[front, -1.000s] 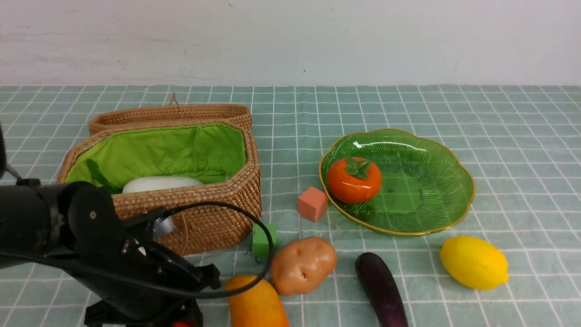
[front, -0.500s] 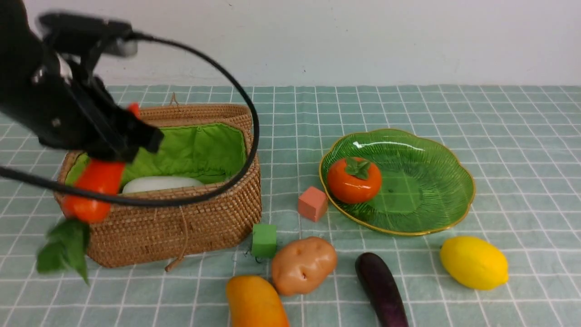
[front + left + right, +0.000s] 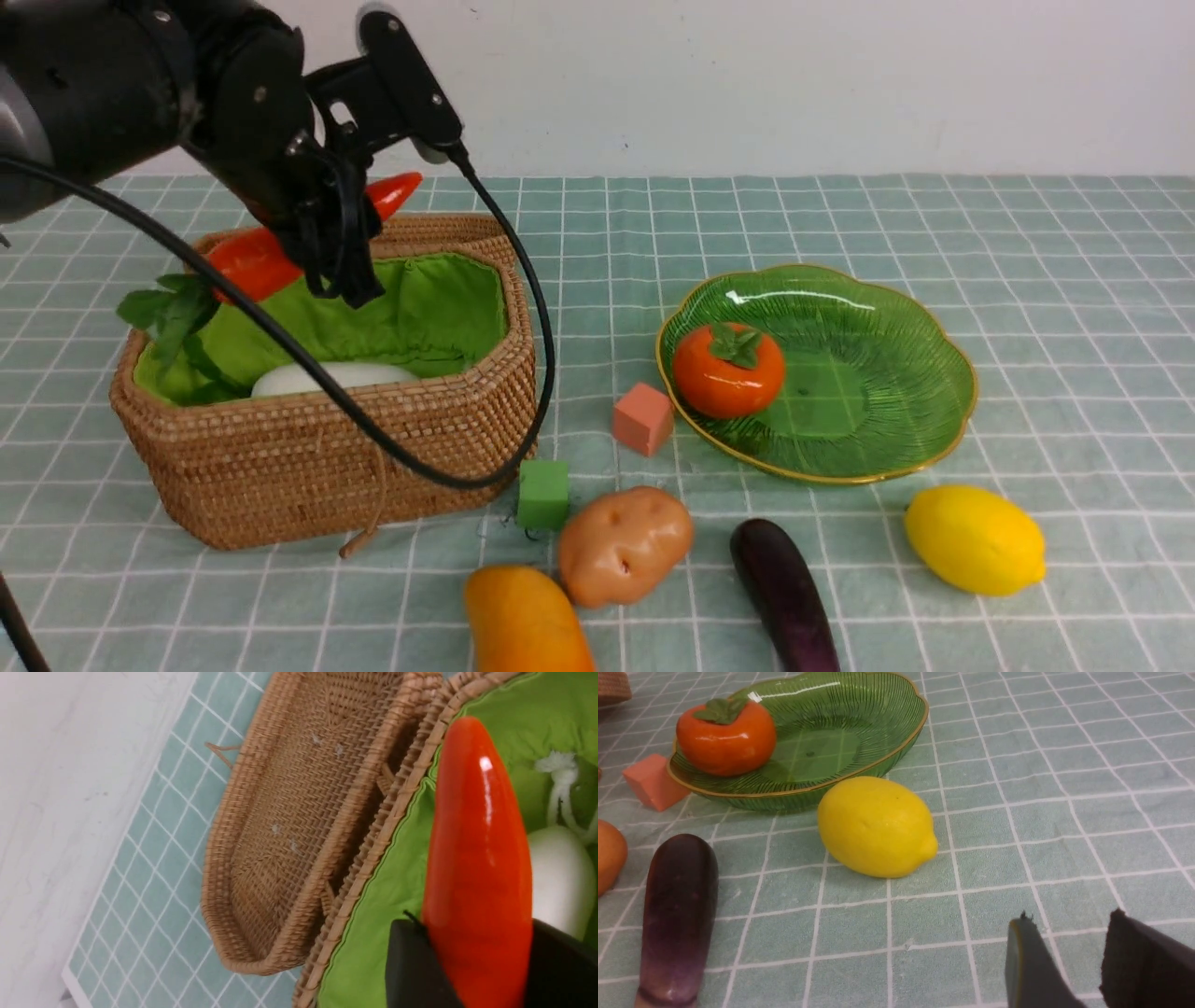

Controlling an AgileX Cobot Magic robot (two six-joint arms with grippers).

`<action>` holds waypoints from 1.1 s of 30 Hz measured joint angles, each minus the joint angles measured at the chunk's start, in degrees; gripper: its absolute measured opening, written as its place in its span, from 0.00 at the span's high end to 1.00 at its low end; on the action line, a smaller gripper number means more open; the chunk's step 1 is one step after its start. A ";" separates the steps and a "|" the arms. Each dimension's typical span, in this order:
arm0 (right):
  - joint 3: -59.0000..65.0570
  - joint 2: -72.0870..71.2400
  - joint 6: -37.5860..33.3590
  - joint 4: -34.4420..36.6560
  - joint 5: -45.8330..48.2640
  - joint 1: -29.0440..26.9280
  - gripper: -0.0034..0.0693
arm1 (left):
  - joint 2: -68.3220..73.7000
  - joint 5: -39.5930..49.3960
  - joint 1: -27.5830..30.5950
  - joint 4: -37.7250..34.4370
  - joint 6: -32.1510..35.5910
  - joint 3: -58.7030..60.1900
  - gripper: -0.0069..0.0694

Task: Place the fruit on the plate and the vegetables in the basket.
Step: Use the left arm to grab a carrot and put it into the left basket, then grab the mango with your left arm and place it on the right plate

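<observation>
The table (image 3: 1027, 280) and what lies on it are unchanged; only the left arm has moved. The basket (image 3: 327, 467) stands open with a white vegetable (image 3: 327, 376) inside. The plate (image 3: 840, 392) carries the persimmon (image 3: 728, 371) at its left edge, and the rest of it is bare. The left gripper (image 3: 334, 266) was at the basket's front-left corner half a second ago. It now clamps the red pepper (image 3: 245, 266) above the back rim. The right gripper (image 3: 1069, 926) stands parted and empty near the lemon (image 3: 875, 826). The eggplant (image 3: 784, 597), potato (image 3: 624, 544) and mango (image 3: 523, 621) lie near the front edge, and bare cloth stretches right of the plate.
</observation>
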 joint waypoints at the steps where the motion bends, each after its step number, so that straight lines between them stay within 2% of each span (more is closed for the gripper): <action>1: 0.00 0.00 0.00 0.00 0.00 0.00 0.62 | 0.00 -0.08 0.00 0.00 -0.72 0.30 0.39; 3: 0.00 0.00 0.00 0.00 0.00 0.00 0.62 | 0.00 -0.08 0.00 -0.24 -1.59 0.45 0.28; 4: 0.00 0.00 0.00 0.00 0.00 0.00 0.62 | -0.09 0.34 0.00 -0.45 -3.47 0.56 0.14; 7: 0.00 0.00 0.00 0.00 0.00 0.00 0.62 | -0.88 3.55 0.00 -1.49 -5.16 0.71 0.05; 10: 0.00 0.00 0.00 0.00 0.00 0.00 0.62 | -2.46 7.50 0.00 -3.78 -5.60 0.82 0.04; 13: 0.00 0.00 0.00 0.00 0.00 0.00 0.62 | -7.54 11.69 0.00 -11.10 -5.60 1.56 0.08; 18: 0.00 0.00 0.00 0.00 0.00 0.00 0.62 | -20.86 13.09 -0.31 -36.95 -12.35 8.15 0.20; 19: 0.00 0.00 0.00 0.00 0.00 0.00 0.62 | -21.19 13.30 -0.50 -37.85 -12.70 8.47 0.21; 20: 0.00 0.00 0.00 0.00 0.00 0.00 0.62 | -22.92 15.67 -1.65 -43.41 -15.32 11.12 0.22; 22: 0.00 0.00 0.00 0.00 0.00 0.00 0.62 | -23.31 18.05 -3.59 -45.53 -18.17 13.98 0.22; 26: 0.00 0.00 0.00 0.00 0.00 0.00 0.62 | -20.45 19.06 -10.54 -40.23 -27.30 18.41 0.19; 28: 0.00 0.00 0.00 0.00 0.00 0.00 0.62 | -17.58 18.36 -13.88 -36.08 -34.34 18.73 0.15; 29: 0.00 0.00 0.00 0.00 0.00 0.00 0.62 | -17.58 18.25 -14.17 -35.69 -35.17 18.73 0.15; 31: 0.00 0.00 0.00 0.00 0.00 0.00 0.62 | -12.30 16.88 -17.25 -31.12 -47.96 18.73 0.11; 33: 0.00 0.00 0.00 0.00 0.00 0.00 0.62 | -8.45 15.25 -18.02 -28.92 -55.42 18.73 0.10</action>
